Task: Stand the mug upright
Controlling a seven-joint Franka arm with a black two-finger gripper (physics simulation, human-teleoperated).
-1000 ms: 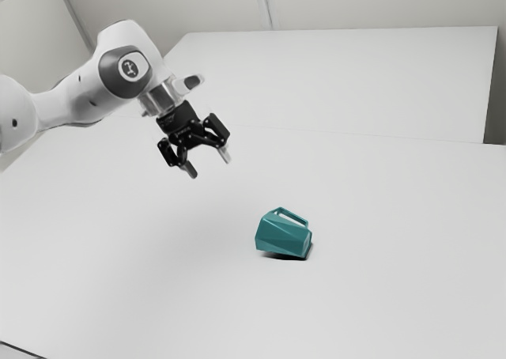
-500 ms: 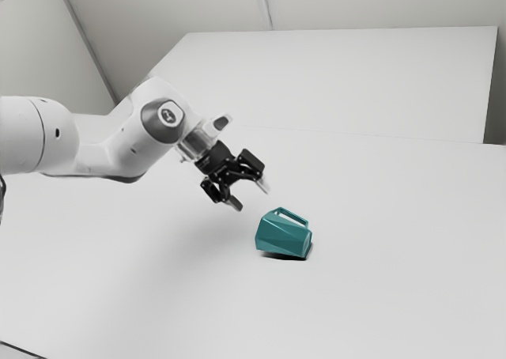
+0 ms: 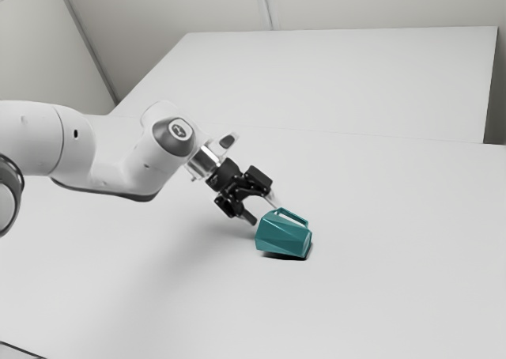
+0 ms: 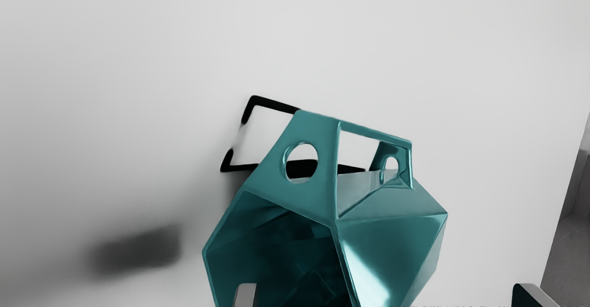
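Note:
In the exterior view my gripper (image 3: 264,210) hangs just above and to the left of the teal faceted mug (image 3: 283,236), fingers spread. The mug lies on its side on the white table, its handle up and its base toward the exterior view's right. From the wrist view, the mug (image 4: 382,251) turns its dark open mouth toward the hand, with the handle at its upper side. One fingertip of the open gripper (image 4: 385,295) overlaps the mouth, and the other stands out beyond the mug's outer wall. Whether the near fingertip touches the mug, I cannot tell.
The white table (image 3: 379,296) extends around the mug. Behind it rises a pale panel (image 3: 340,82). Shadows of the mug and hand fall on the surface, and beyond an edge in the wrist view lies a grey floor (image 4: 569,251).
The arm has come down and toward the exterior view's right, bringing my gripper from well away to close beside the mug. The mug has stayed where it was.

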